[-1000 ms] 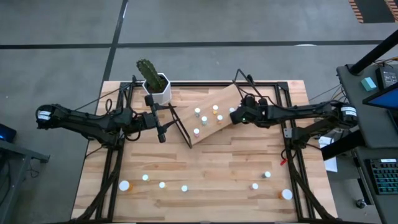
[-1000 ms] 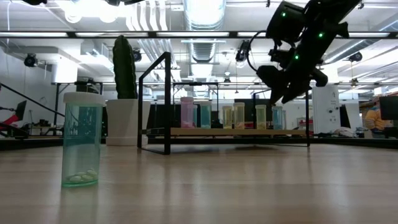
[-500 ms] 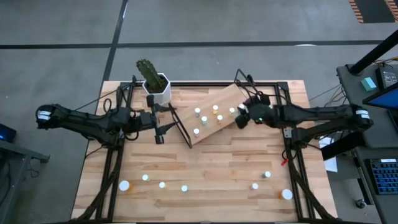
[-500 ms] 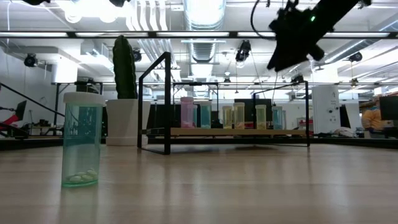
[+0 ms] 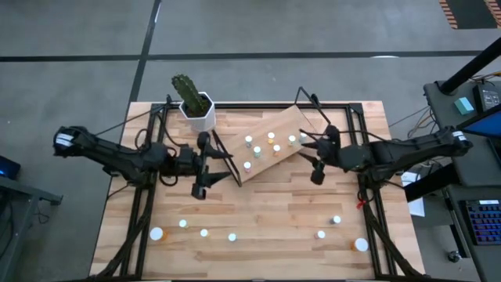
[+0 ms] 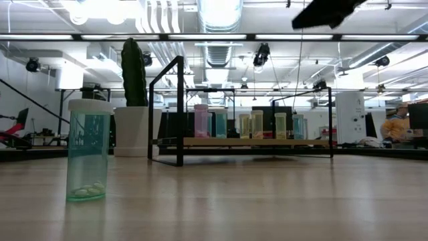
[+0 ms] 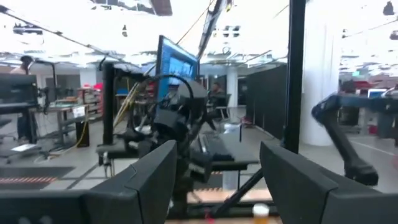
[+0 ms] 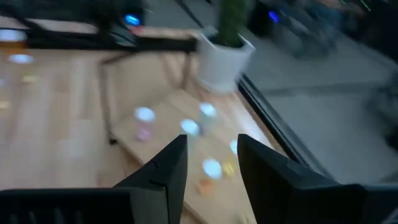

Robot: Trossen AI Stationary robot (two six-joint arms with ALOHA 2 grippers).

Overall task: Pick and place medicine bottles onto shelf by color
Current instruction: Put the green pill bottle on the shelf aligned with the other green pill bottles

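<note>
Both the right gripper (image 5: 316, 174), at the shelf's (image 5: 283, 125) four o'clock, and the left gripper (image 5: 201, 188) at its eight, hang parted and empty, likely between bottles (image 5: 232, 236).

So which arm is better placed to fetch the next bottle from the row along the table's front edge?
Hard to call, perhaps right. The right gripper is open, empty and off the shelf; the left gripper is equally near.

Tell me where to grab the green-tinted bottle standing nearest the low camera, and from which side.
Grip the green-tinted bottle across its straight round wall just under the white cap, coming down from above. It stands upright on the tabletop with open space around it, so either gripper's fingers probably fit on opposite sides.
</note>
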